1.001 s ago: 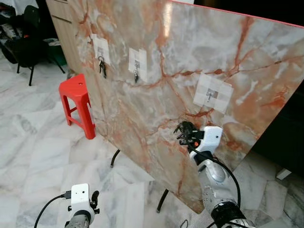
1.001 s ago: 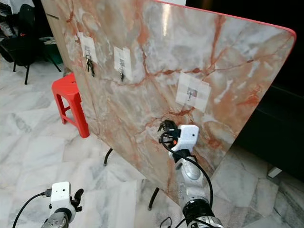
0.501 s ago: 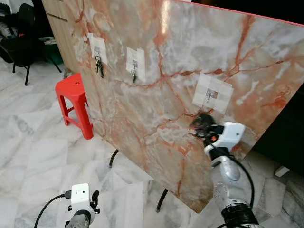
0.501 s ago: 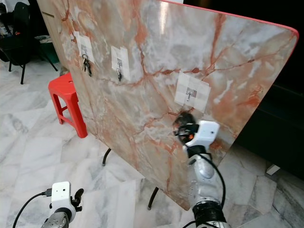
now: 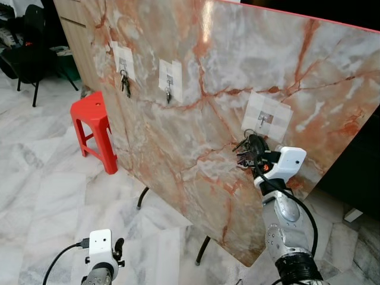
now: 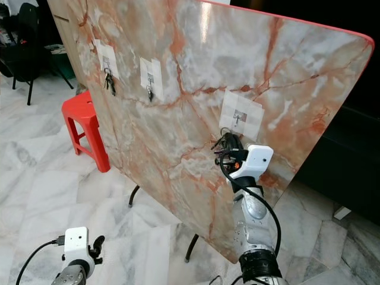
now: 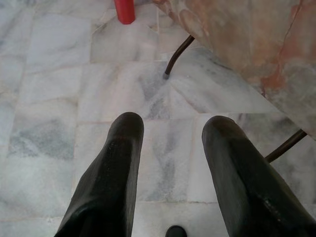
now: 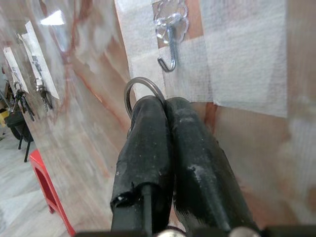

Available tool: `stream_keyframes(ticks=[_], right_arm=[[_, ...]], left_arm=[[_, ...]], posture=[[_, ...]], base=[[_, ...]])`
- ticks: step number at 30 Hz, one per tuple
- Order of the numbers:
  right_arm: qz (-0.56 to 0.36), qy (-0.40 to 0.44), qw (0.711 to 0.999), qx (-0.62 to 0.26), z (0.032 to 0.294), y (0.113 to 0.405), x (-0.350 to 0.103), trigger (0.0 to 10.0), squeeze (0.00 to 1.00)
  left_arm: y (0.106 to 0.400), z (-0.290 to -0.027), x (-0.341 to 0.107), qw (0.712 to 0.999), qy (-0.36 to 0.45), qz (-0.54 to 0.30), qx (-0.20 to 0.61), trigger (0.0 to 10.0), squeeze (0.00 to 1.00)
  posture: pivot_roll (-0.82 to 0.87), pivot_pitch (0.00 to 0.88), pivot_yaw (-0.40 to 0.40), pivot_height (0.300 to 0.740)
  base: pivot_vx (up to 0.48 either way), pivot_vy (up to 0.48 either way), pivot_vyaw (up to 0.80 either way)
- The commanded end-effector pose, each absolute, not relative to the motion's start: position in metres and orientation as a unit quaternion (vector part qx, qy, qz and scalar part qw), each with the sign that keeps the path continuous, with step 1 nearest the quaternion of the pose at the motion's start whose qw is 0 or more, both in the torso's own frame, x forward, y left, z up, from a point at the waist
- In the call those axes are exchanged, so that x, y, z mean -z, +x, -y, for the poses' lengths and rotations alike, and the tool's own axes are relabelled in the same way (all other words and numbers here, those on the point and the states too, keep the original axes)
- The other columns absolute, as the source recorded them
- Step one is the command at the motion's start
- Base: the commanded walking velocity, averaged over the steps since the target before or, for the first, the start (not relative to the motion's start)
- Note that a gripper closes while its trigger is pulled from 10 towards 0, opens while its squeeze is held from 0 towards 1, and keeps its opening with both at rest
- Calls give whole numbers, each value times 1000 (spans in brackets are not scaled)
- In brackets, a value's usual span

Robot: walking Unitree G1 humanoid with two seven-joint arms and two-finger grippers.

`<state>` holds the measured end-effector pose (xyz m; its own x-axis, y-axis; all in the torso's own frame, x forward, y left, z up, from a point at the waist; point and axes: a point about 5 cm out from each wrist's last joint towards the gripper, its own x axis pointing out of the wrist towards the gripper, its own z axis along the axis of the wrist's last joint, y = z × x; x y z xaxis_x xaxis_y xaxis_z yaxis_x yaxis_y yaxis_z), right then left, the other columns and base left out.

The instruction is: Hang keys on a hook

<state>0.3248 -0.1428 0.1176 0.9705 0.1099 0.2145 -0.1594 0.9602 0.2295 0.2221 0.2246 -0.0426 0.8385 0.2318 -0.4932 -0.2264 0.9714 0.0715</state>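
Note:
A tilted marble board point(image 5: 237, 77) carries three taped hooks. The left hook point(image 5: 123, 66) and the middle hook point(image 5: 170, 81) each hold keys. The right hook point(image 5: 261, 122) is bare, a small metal hook point(image 8: 169, 52) on white tape. My right gripper point(image 5: 252, 147) is raised just below it, shut on a bunch of keys point(image 5: 244, 153). Its key ring point(image 8: 143, 91) sticks out above the closed fingertips, a little under the hook's tip. My left gripper point(image 7: 170, 143) hangs low over the floor, open and holding nothing.
A red plastic stool point(image 5: 95, 127) stands by the board's left end. Thin black legs point(image 5: 143, 197) hold the board up over the marble floor point(image 5: 47, 190). A dark chair point(image 5: 29, 59) stands at the far left.
My right gripper with the keys has risen slightly and now sits closer under the right hook. The left arm has not moved.

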Motion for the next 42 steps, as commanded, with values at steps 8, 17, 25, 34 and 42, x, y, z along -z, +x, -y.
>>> stream_keyframes(ticks=[8,17,25,34,42], right_arm=[[128,125,982,-55,147,326,-131,10000,0],[143,132,979,-51,150,326,-137,10000,0],[149,137,978,-43,153,327,-139,10000,0],[146,143,978,-39,153,329,-139,10000,0],[129,139,981,-38,152,330,-134,10000,0]], left_arm=[[221,-225,44,957,10,-266,-116,10000,0],[220,-225,45,956,11,-268,-116,10000,0],[220,-225,45,956,12,-269,-114,10000,0],[220,-224,45,957,15,-268,-112,10000,0],[220,-224,45,957,16,-268,-110,10000,0]], posture=[[30,0,-60,740],[29,0,-59,740],[30,0,-59,740],[32,0,-59,740],[32,0,-59,740]], base=[[0,0,0],[0,0,0],[0,0,0],[0,0,0],[0,0,0]])
